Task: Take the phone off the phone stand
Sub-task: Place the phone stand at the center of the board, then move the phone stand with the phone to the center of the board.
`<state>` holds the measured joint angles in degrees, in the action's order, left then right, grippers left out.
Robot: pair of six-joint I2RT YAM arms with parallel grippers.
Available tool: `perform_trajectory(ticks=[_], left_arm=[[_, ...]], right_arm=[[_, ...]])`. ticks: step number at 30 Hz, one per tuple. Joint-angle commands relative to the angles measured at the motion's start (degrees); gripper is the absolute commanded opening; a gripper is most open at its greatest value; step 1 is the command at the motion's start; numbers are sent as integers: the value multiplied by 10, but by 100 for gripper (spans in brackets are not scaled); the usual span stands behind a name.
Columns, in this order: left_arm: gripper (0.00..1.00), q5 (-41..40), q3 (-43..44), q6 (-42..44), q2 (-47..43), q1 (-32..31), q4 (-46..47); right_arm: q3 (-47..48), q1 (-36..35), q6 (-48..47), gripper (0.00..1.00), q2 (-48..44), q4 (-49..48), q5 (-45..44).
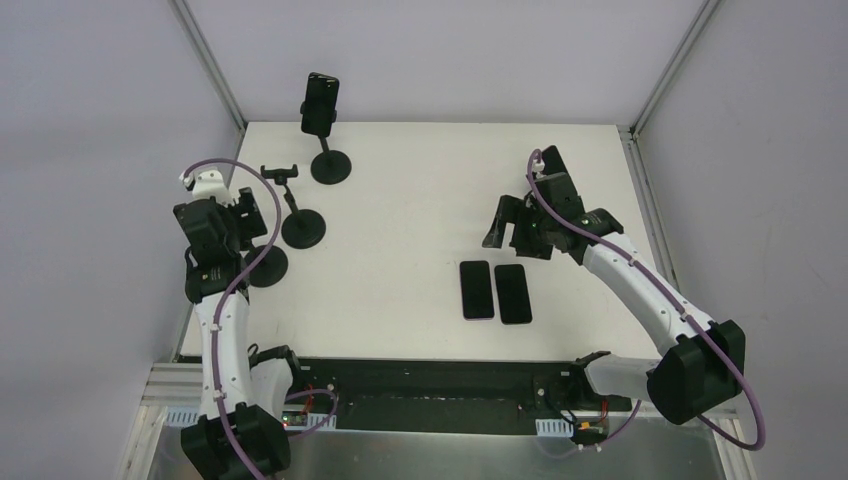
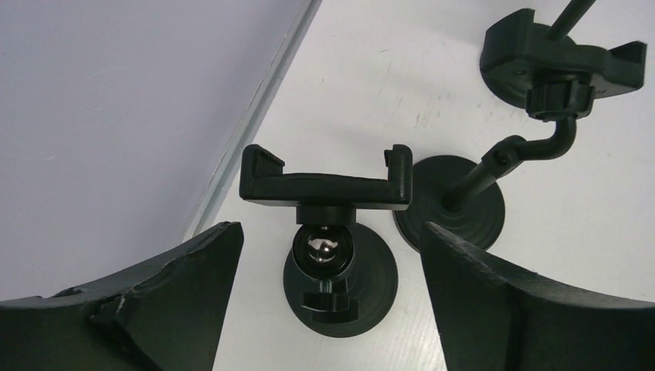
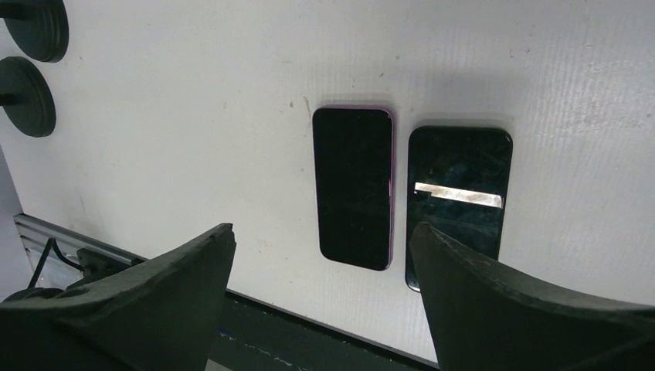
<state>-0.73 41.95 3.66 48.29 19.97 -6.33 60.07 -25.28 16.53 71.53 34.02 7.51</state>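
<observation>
A white table [image 1: 420, 200] stands between pale grey walls [image 1: 100, 100]. At the top view's upper left, the phone [image 1: 320, 104] is clamped upright in the farthest phone stand [image 1: 330, 165].

The left wrist view shows the left gripper [image 2: 332, 232], jaws spread, framing an empty clamp [image 2: 324, 179].

The right wrist view shows the purple-edged phone [image 3: 354, 187] lying flat beside a black phone [image 3: 458, 205], just beyond the right gripper [image 3: 320, 232], jaws also spread.

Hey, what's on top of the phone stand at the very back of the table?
A dark phone stands upright on the far stand. The phone mostly covers the clamp holding it, so the grip itself cannot be seen.
</observation>
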Motion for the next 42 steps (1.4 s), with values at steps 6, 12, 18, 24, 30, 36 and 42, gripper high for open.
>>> perform_trajectory(ticks=[6, 12, 18, 24, 30, 36, 42], left_arm=[[99, -78, 37, -8, -52, 2, -46], [99, -110, 69, -18, -93, -16, -71], [99, -113, 146, -35, -65, -33, -153], [99, -82, 250, -75, -15, -46, -230], [99, -94, 366, -44, 66, -156, -280], [99, -64, 463, -6, 186, -242, -280], [99, 5, 577, 23, 336, -250, -280]], right_arm=[[51, 6, 45, 88, -1, 31, -18], [84, 7, 55, 90, 16, 64, -25], [78, 10, 76, 100, 1, 59, -93], [82, 17, 69, 100, -20, 80, -141], [81, 21, 56, 100, -33, 98, -157], [76, 21, 67, 99, -34, 110, -133], [49, 21, 76, 99, -56, 101, -123]])
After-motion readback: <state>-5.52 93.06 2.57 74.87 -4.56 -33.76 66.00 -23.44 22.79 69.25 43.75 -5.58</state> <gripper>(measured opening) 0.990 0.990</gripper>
